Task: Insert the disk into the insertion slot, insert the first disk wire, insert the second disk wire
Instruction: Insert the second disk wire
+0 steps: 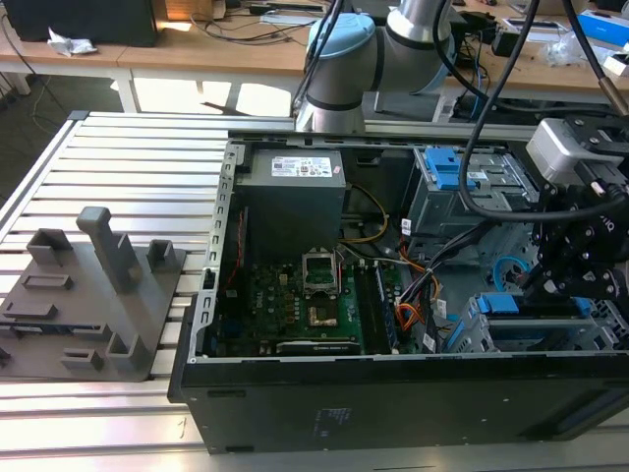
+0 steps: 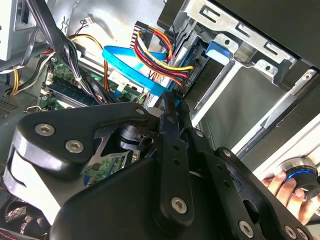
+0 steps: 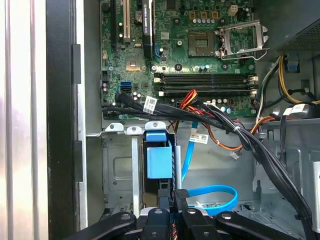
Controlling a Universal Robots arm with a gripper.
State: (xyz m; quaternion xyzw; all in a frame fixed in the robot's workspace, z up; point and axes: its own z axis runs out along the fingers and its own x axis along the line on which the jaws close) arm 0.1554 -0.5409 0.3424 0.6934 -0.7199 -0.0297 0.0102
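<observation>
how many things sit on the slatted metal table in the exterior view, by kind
On the slatted table:
open computer case: 1
grey fixture plate: 1
total: 2

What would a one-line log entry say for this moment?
disk: sitting in insertion slot | gripper: at disk's outer end | blue cable: looped beside gripper
</observation>
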